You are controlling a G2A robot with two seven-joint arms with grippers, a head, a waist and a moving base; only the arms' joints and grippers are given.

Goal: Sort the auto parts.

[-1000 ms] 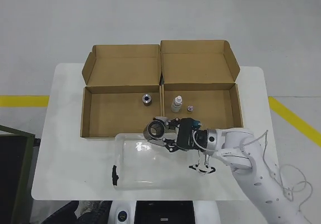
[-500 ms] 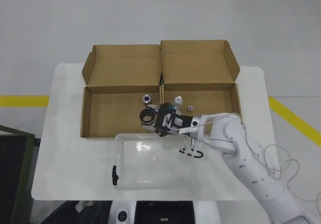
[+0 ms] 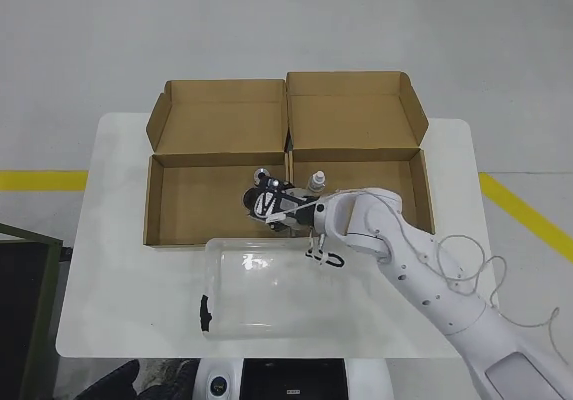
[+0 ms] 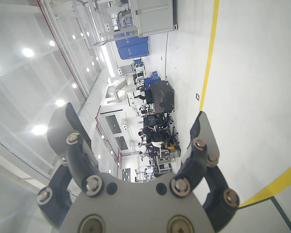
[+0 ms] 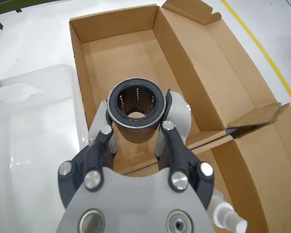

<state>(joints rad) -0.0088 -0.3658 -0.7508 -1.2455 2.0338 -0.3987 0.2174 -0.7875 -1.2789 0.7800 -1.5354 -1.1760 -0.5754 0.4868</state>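
A white desk [image 3: 116, 250] stands on a pale shop floor [image 3: 46, 60] with yellow lines [image 3: 26, 180]. The right pincer [image 5: 138, 112] is closed around a metal ring tube [image 5: 135, 132]. One finger is on each side of its round wall, and the open end faces the wrist camera. It hangs over the left box [image 3: 196, 205], near that box's right wall. It is just beside a small metal part [image 3: 259, 173] that lies inside. The right box [image 3: 386, 190] holds a little white bottle [image 3: 315, 182]. A clear tub [image 3: 266, 290] sits on the desk in front of the boxes, with a small black piece [image 3: 205, 312] at its near left edge. The left pincer [image 4: 134, 111] is spread wide with nothing in it and points out at the big room.

The tube looks like solid steel, so it is likely heavy for its size, hard, and smooth enough to slip. Tiny balls line its inside, so it is best held by the outer wall, around the middle, as it is now. It should be set down low, not dropped. It may roll if it lands on its side.

A second ago the pincer and tube were over the far rim of the clear tub. Since then the arm has swung out over the left box, and the tube has kept its place between the fingers.
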